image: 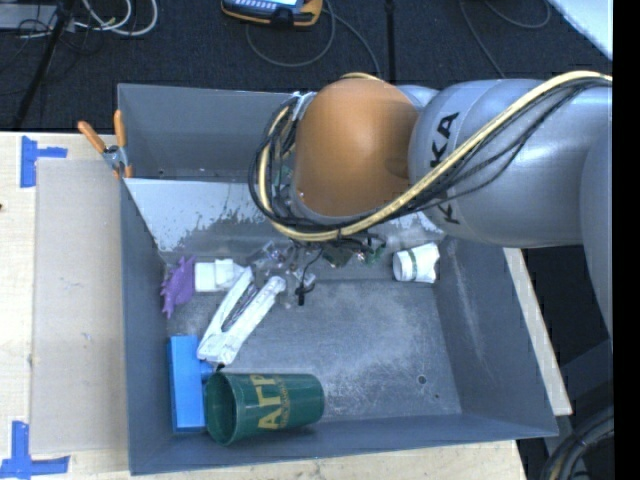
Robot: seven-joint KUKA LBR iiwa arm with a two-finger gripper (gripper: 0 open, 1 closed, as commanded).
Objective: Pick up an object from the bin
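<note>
My gripper (284, 276) hangs below the orange dome near the middle of the bin. A long white shape runs slanted down-left from there; I cannot tell whether it is the gripper's own fingers or something else, nor whether the fingers touch anything. Just left of the gripper sits a small white block (213, 274), with a purple spiky toy (179, 282) beside it. A white capped tub (416, 263) lies to the gripper's right, near the bin's right wall.
A dark green cup (265, 405) with yellow lettering lies on its side at the front. A blue block (185, 382) rests along the front left wall. The arm and its cables cover the bin's back right.
</note>
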